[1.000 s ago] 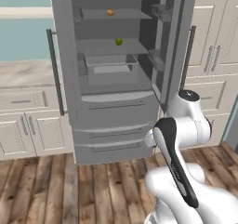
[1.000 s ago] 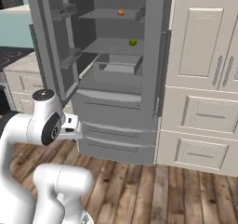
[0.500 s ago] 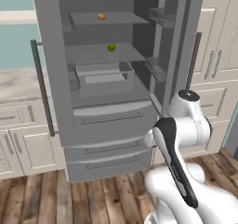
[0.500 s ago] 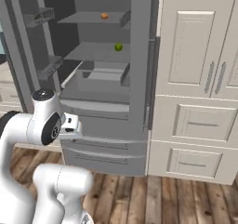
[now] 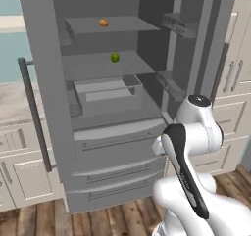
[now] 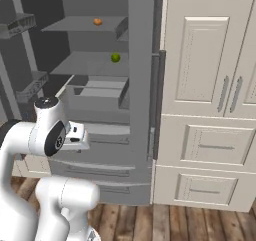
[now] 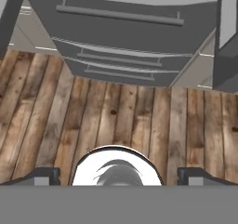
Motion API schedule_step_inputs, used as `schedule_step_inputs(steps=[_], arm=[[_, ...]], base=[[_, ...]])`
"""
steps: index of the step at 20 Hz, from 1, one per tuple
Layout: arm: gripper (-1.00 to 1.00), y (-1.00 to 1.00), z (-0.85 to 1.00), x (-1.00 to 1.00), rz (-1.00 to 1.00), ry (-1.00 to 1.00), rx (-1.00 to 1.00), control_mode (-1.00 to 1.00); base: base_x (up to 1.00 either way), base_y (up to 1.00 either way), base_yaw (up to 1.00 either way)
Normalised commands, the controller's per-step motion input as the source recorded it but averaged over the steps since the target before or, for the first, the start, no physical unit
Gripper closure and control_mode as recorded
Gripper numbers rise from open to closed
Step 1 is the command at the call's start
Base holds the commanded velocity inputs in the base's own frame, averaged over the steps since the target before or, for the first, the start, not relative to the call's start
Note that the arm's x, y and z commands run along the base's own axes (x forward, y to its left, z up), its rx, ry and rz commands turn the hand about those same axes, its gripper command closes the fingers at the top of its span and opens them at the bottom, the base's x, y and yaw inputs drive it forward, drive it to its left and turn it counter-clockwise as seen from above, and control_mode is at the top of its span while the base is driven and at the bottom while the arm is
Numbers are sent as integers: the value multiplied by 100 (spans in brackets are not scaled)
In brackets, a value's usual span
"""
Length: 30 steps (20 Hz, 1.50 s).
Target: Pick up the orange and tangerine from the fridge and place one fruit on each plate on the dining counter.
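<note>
**Fridge open, fruit on shelves, tool low over the floor**

Fridge [image 5: 112,132] stands with both doors swung wide. Orange fruit [image 5: 103,22] sits on the top shelf [image 5: 127,25], toward its far middle. Green fruit [image 5: 114,58] sits alone on the next shelf down, back from its front edge. Below that, a shallow grey bin [image 5: 105,90], then three closed drawers [image 5: 117,147] with bar handles.

Tool [image 7: 118,176]: the hand view looks down at the wood floor [image 7: 111,121] in front of the drawers. The two fingertips [image 7: 44,175] stand wide apart at the bottom edge, nothing between them. Both fruits lie well above and beyond the tool, past the drawer fronts.

Edges and room: the left door [image 5: 41,83] with its long bar handle juts out on the left; the right door [image 6: 145,85] stands edge-on, its bins [image 5: 179,24] facing the shelves. Between the doors the shelf fronts are open, with free space above each fruit. Cream cabinets [image 6: 210,95] close off the right side. The arm's elbow [image 5: 196,127] stands near the right door's lower edge.
</note>
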Motion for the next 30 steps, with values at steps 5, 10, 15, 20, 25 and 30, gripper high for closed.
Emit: schedule_step_inputs(steps=[5, 10, 15, 20, 25, 30], arm=[[-100, 0, 0, 0, 0, 0, 0, 100], [-100, 0, 0, 0, 0, 0, 0, 100], [-100, 0, 0, 0, 0, 0, 0, 100], [-100, 0, 0, 0, 0, 0, 0, 100], [-100, 0, 0, 0, 0, 0, 0, 100], [-100, 0, 0, 0, 0, 0, 0, 100]], base=[[43, 33, -11], [37, 40, -11], [46, 40, -7], [62, 33, 0], [62, 30, 0], [60, 22, 0]])
